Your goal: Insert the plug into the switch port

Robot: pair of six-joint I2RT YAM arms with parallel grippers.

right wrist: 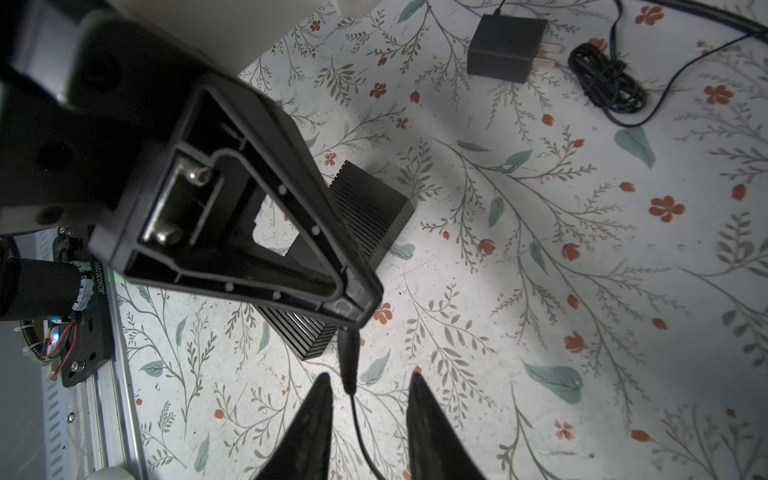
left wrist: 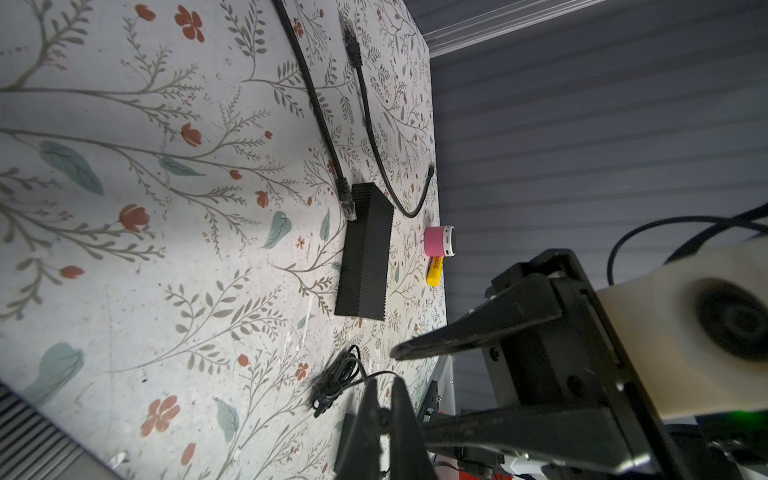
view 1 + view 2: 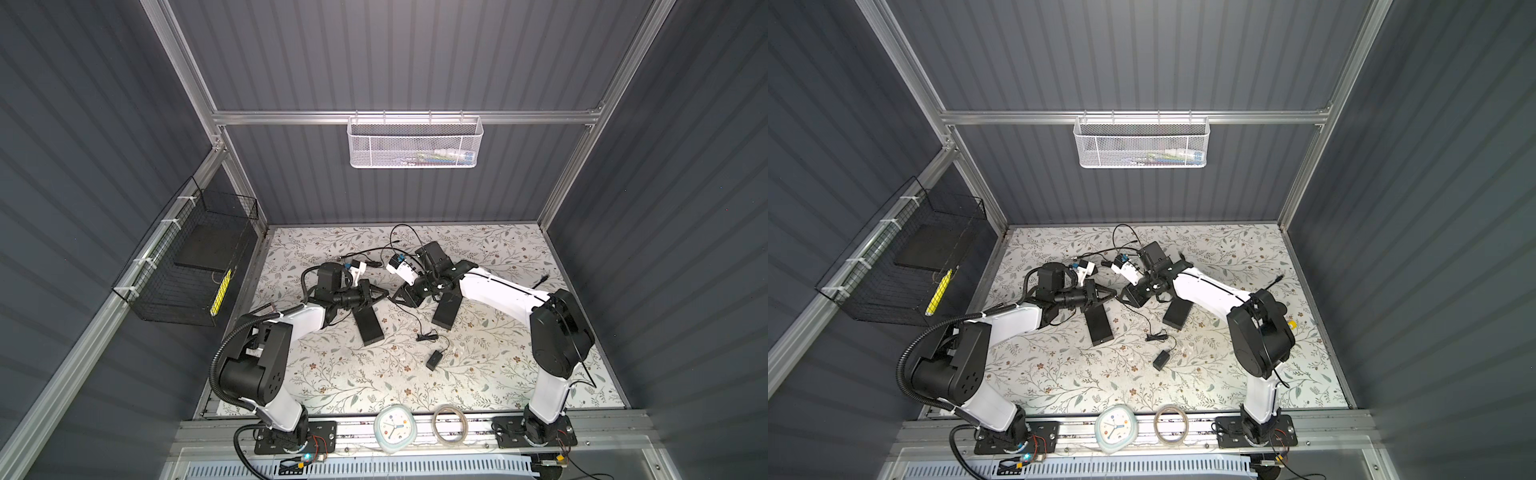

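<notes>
Plug (image 1: 348, 361) with long axis running from the left gripper (image 1: 358, 311) toward the right gripper (image 1: 370, 380), one end pinched in the fully closed left gripper, right gripper's fingers (image 1: 318, 419) parted on either side of it, not touching

The ribbed black box (image 1: 374, 208) looks matt plastic, the floral surface (image 1: 540, 291) under it matt and scuffed, and the plug (image 1: 348, 361) near it smooth, slightly glossy black.

The adapter (image 3: 435, 360) lies on the table (image 3: 332, 374) (coiled cable (image 3: 427, 336) just behind).
</notes>
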